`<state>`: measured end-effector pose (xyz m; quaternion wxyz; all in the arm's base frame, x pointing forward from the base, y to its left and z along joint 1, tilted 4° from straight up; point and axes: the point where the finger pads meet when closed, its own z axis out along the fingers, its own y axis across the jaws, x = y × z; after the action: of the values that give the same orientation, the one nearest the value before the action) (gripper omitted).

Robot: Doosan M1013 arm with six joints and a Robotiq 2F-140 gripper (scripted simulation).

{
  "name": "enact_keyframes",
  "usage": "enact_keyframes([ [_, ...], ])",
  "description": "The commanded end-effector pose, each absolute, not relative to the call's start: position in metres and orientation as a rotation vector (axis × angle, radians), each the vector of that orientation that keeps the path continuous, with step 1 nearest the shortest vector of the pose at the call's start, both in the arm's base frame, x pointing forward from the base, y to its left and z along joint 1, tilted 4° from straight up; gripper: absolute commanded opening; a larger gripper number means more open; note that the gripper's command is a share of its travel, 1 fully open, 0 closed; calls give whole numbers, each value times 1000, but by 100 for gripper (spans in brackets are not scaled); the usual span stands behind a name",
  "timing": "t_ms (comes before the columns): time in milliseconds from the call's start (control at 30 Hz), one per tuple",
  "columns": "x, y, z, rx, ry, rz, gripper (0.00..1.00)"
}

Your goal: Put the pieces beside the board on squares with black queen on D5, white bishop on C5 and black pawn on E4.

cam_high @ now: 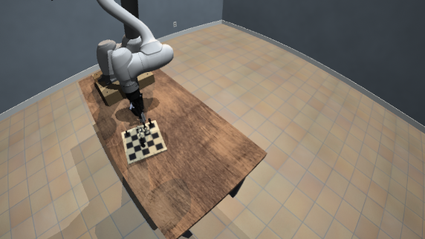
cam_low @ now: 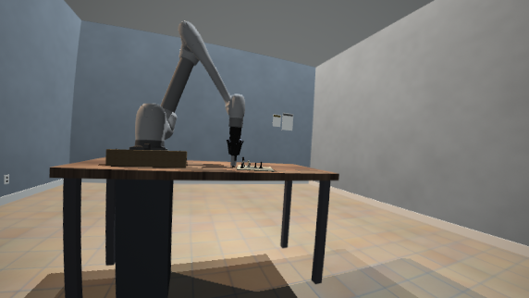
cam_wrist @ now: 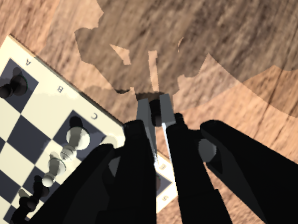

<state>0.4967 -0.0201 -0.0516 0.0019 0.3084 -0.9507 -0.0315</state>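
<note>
Wooden grain is filling most of the wrist view, because the tool (cam_wrist: 158,112) is working over the bare surface (cam_high: 208,148) just beside the board (cam_wrist: 39,72), on the side where the pieces to be placed are waiting. Its fingers are drawing almost together around a small dark piece (cam_wrist: 157,111) standing between the tips, so I judge it is clamping that piece and nothing else (the rounded top suggests the black pawn, though it is too dark and small to be sure). The piece is off the squares, touching or very near the wood, close to the board's edge nearest the arm's base. A grip low and from straight above makes sense here, since the piece has to stay upright when it is carried across and set inside its square. Other pieces (cam_high: 143,131) are standing crowded on the near rows, which I would judge leaves little room for the wide fingers. From the side, the arm is rising steeply from its block, folding at the elbow high up, and sending the forearm down so the wrist is hanging vertical, with the tool (cam_low: 232,159) pointing straight down.
</note>
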Motion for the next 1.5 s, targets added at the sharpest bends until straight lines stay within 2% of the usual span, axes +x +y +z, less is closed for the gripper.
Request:
enact_keyframes([
  [0, 497, -20, -52, 968, -2983, -99, 0],
  [500, 497, -20, -48, 968, -2983, -99, 0],
  [1067, 499, -26, 41, 968, -2983, -99, 0],
  [1467, 499, -26, 48, 968, -2983, -99, 0],
])
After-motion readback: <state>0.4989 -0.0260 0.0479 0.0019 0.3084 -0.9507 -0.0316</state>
